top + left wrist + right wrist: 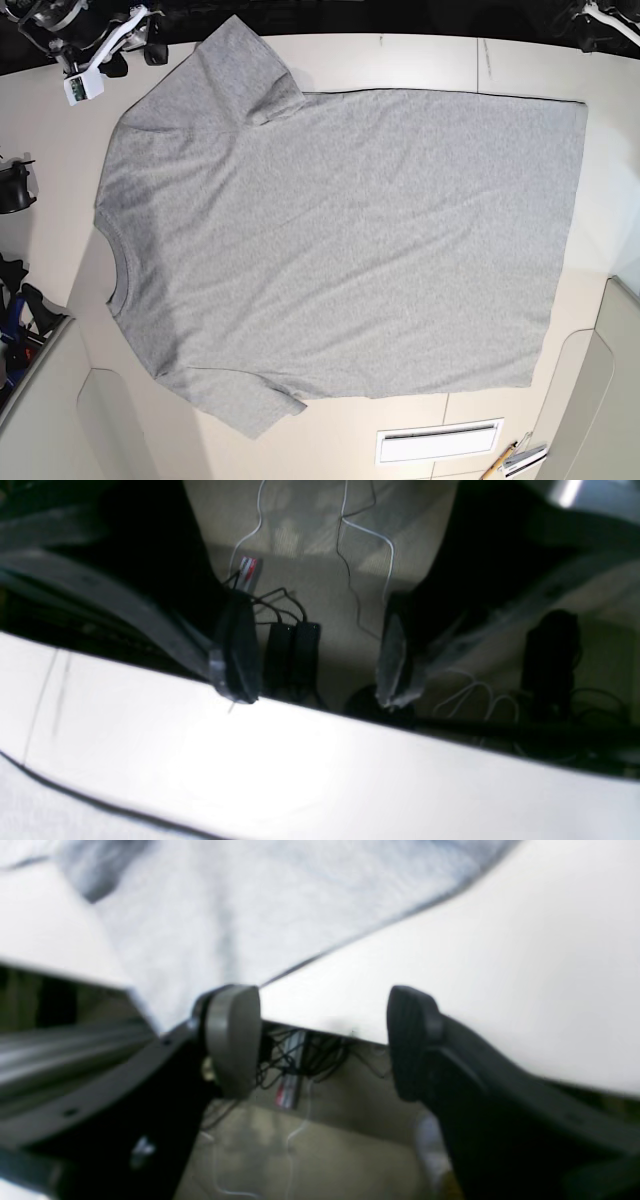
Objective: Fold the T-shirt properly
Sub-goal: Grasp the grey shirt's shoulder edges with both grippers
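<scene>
White table (420, 60), grey T-shirt (340, 240) spread flat (plain side up), lightly rippled

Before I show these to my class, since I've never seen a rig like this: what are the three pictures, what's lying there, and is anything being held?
It is a two-armed robot meant to fold laundry. The base view looks straight down on a white table, where a grey T-shirt lies spread flat, collar toward that picture's left, hem toward its right. The other two pictures come from small cameras on the wrists. Each looks past its own tool: the left tool and the right tool both hang at the table's edge, over the floor and its cables. Both are open and hold nothing. A corner of the shirt shows in each wrist view.
</scene>
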Tool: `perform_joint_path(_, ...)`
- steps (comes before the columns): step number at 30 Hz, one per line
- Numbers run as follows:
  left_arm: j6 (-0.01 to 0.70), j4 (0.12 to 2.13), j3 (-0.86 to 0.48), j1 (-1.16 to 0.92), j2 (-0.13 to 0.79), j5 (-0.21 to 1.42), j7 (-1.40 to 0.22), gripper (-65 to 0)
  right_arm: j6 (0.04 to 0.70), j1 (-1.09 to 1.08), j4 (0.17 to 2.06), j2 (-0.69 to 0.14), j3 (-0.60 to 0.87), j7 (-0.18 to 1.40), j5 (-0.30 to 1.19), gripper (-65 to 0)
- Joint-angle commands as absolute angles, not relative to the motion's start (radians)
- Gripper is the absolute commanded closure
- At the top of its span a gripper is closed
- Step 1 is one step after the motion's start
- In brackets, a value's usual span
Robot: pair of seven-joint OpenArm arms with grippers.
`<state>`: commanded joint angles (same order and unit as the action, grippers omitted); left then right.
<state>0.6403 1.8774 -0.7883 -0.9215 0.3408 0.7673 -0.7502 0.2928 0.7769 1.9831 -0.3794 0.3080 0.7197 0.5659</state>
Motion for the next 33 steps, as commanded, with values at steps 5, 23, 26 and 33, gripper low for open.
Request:
perform_joint_path(5, 0.64, 1.871, -0.788, -0.86, 0.379, 0.772, -0.753, -47.2, 0.293, 0.686, 1.847, -0.334, 0.312, 0.72, 0.584, -39.0)
perform_joint_path(23, 0.64, 1.526, -0.786, -0.589, 0.517, 0.828, -0.76, -47.2, 0.409, 0.659, 1.769, -0.186, 0.23, 0.77, 0.718, -39.0)
perform_joint_path(26, 0.64, 1.498, -0.786, -0.564, 0.519, 0.831, -0.76, -47.2, 0.408, 0.657, 1.769, -0.162, 0.217, 0.763, 0.719, -39.0)
perform_joint_path(33, 0.641, 1.497, -0.786, -0.562, 0.519, 0.856, -0.76, -47.2, 0.408, 0.629, 1.769, -0.143, 0.217, 0.749, 0.719, -39.0)
